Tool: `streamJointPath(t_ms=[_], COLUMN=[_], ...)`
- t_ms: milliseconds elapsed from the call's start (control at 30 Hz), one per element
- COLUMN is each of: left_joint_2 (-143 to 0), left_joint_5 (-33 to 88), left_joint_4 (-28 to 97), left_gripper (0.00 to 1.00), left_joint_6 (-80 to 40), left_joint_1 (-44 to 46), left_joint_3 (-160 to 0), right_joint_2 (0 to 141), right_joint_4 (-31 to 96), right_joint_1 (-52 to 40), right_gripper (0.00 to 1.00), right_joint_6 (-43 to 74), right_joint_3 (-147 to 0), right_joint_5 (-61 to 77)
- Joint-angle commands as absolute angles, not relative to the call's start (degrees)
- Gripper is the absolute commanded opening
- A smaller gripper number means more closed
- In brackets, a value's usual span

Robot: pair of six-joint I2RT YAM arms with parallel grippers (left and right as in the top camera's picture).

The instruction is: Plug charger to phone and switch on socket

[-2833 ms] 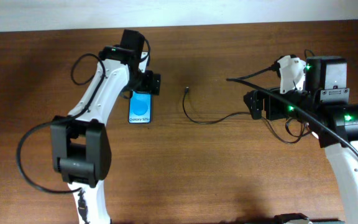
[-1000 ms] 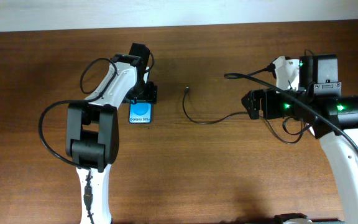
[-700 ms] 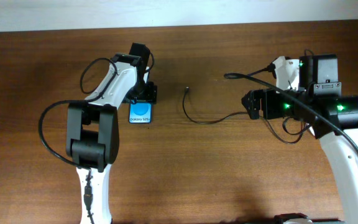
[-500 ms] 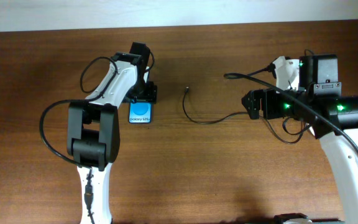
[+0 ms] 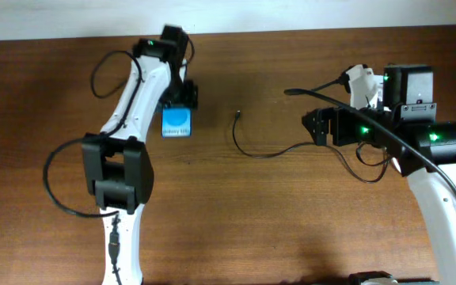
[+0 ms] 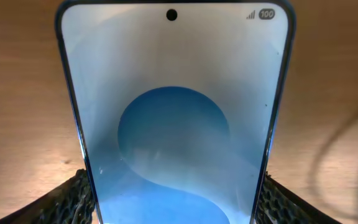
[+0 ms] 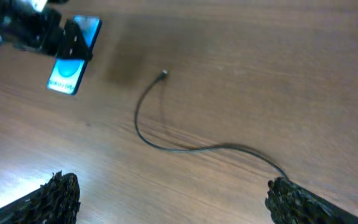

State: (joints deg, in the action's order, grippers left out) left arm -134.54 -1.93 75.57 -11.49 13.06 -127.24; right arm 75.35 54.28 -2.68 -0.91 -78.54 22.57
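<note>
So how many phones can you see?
1. The phone is in the left pincer, left of the charger. I see no other, though an arm could hide one.

from above we see only the lower part of the phone (image 5: 176, 127); the left gripper (image 5: 178, 109) covers the rest. its white words are too small to read. in the left wrist view its bottom end is cut off. the charger (image 5: 248, 153) slips under the right arm (image 5: 386, 134), so we cannot see its far end.
</note>
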Motion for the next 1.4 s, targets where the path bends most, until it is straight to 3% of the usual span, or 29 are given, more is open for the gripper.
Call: streamJointPath(t_ms=[0,267,333,400,500,800,1000,1133,1367], left_joint_2=[-133.38,-133.38,-133.38,-133.38,-133.38,-133.38,-133.38,-133.38,-133.38], left_joint_5=[0.32,7.79,8.36,8.73,9.3,9.28,9.3,9.26,9.45], left_joint_4=[80.03,83.79,84.58,85.1,85.12,84.9,84.93,84.93,86.56], left_gripper=[0.0,0.0,0.0,0.0,0.0,0.0,0.0,0.0,0.0], left_joint_6=[-15.25,-31.73,-36.56,-38.2,-38.2,-38.2,-38.2,-38.17,-38.11], left_joint_1=[12.49,10.76,9.93,9.3,9.15,9.15,9.15,9.15,9.15], left_joint_3=[-140.0,-146.02,-146.02,-146.02,-146.02,-146.02,-146.02,-146.02,-146.02], right_joint_2=[75.37,79.02,81.6,85.58,90.8,125.75,133.84,133.97,133.97], right_joint_4=[52.56,46.0,44.47,41.56,39.16,57.76,59.59,64.36,68.64], right_joint_1=[-2.98,-3.01,-3.05,-3.4,-4.73,-14.13,-15.03,-15.03,-14.94], right_gripper=[0.99,0.99,0.95,0.84,0.81,0.71,0.64,0.65,0.83], right_joint_6=[3.27,20.34,23.62,27.14,29.52,28.56,30.26,21.17,14.26], right_joint_3=[-79.42,-79.42,-79.42,-79.44,-80.95,-118.08,-122.83,-122.85,-122.85], right_joint_5=[25.71,24.91,25.34,27.62,28.95,29.74,33.87,33.82,31.14])
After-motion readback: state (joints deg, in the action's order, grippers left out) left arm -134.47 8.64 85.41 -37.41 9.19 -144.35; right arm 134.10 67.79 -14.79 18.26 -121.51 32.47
